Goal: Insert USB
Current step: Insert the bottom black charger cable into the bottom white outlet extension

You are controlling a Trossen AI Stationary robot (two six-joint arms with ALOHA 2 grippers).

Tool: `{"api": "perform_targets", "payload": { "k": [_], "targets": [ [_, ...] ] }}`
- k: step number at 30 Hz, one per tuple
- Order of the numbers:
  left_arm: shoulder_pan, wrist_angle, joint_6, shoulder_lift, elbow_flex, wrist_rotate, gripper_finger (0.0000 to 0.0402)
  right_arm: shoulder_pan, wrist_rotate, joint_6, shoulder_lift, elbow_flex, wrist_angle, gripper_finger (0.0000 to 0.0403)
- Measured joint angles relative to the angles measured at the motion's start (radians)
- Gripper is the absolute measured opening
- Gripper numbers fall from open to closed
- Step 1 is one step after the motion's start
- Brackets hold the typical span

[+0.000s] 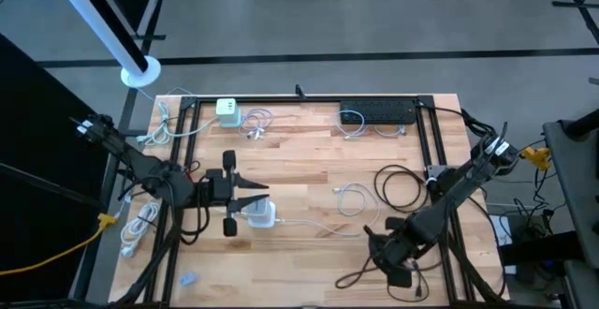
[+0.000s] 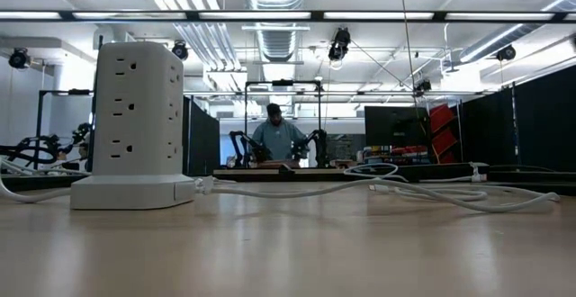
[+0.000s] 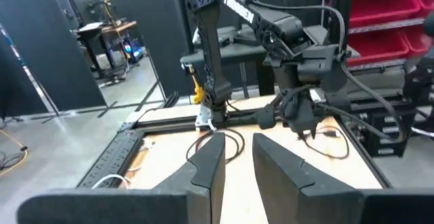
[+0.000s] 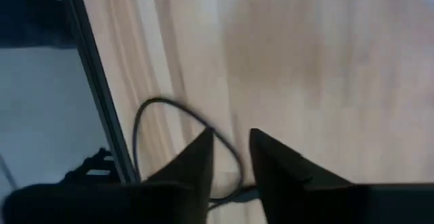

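Left of centre over the table [image 1: 309, 154], the left gripper [image 1: 260, 199] was held high and pointed toward the middle. Its fingers [image 3: 207, 163] stood a narrow gap apart with nothing between them. A white charger block [image 1: 262, 217] sat on the wood below it, on the front side. The white USB cable [image 1: 318, 225] ran from that block toward the right, then curled into loose loops near mid-table, untouched by either gripper.

The right gripper [image 1: 386, 251] was down at the front right edge, over a dark cable [image 4: 152, 108]. Its fingers [image 4: 193, 159] were slightly parted; the cable crossed the gap between them, and I couldn't tell whether they touched it.

At the back, a white power tower [image 1: 228, 112] stood upright on the left and a black keyboard lay on the right. A black cable coil [image 1: 398, 185] lay by the right arm. A person [image 2: 274, 137] stood far off in the room behind.
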Motion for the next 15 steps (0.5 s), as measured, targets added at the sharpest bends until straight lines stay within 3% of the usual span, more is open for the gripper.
{"api": "perform_targets", "payload": {
  "k": [4, 7, 15],
  "targets": [
    [0.0, -0.044, -0.053, 0.001, 0.0, 0.0, 0.0064, 0.048, -0.01, 0.026, 0.028, -0.056, 0.068, 0.0144],
    [0.0, -0.076, -0.11, 0.001, 0.0, 0.0, 0.0064, 0.077, -0.013, 0.037, 0.055, -0.078, 0.064, 0.0162],
    [-0.001, -0.108, -0.152, 0.001, 0.0, 0.0, 0.0064, 0.119, -0.01, -0.037, 0.142, -0.084, 0.117, 0.0139]
  ]
}}
